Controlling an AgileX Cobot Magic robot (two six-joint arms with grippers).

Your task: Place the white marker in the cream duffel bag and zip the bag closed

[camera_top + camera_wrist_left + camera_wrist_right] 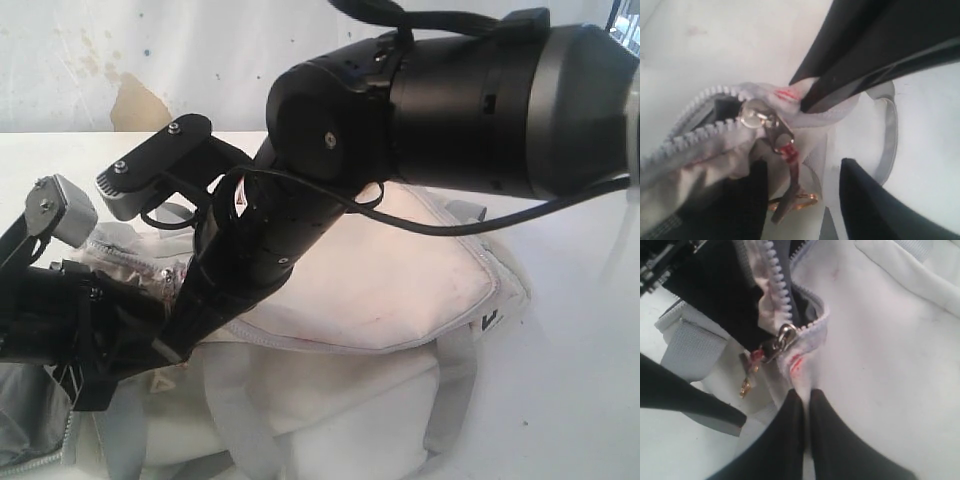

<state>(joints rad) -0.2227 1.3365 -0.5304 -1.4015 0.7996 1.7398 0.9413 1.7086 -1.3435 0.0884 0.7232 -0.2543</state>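
The cream duffel bag lies on the white table with its grey zipper partly open. The silver slider sits near the zipper's end, and its pull tab with a red bead and a gold ring hangs down. My left gripper is open, one finger on each side of the pull tab without touching it. My right gripper is shut on a pinch of the bag's fabric just past the slider. The white marker is out of view.
The right arm reaches across the bag from the right and hides much of it. The left arm is low at the left. A grey strap lies beside the zipper end. A grey carry strap hangs down the bag's front.
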